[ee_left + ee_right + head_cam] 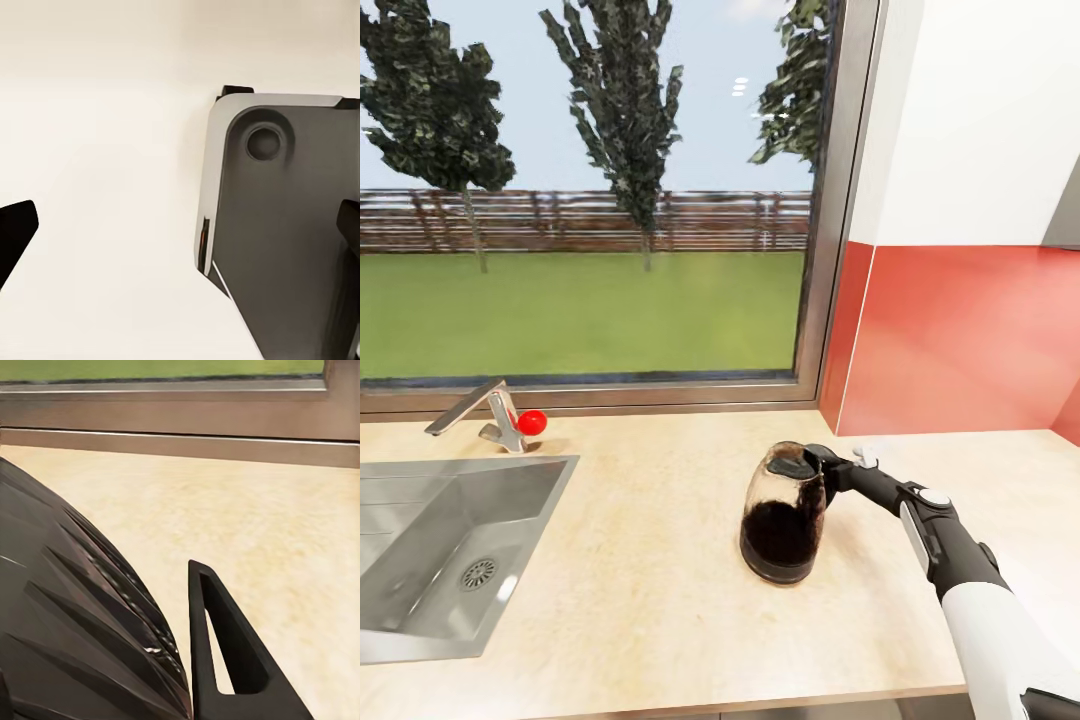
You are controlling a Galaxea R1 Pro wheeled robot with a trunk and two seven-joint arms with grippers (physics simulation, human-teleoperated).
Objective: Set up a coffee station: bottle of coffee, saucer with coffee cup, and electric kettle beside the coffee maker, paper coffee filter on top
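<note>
Countertop (pixel 630 580) of light beige wood grain runs below a wide window, with a red backsplash (pixel 960 340) at its far corner. We find the electric kettle (pixel 783 515) standing upright on it, well right of the sink: a clear glass jug, dark in its lower half, with a black round bottom and a black lid.

We see the right gripper (pixel 822 462) at the kettle's handle side, near the lid, apparently closed about the handle. In the right wrist view one black, slotted finger (pixel 229 652) lies just beside the kettle's ribbed dark surface (pixel 75 637).

We note a brushed-steel sink (pixel 450 560) with a round drain, an angular steel tap (pixel 485 410) and a small red ball (pixel 532 422) beside it.

In the left wrist view two black fingertips (pixel 15 232) stand wide apart over a pale surface and a grey rounded panel (pixel 285 232).
</note>
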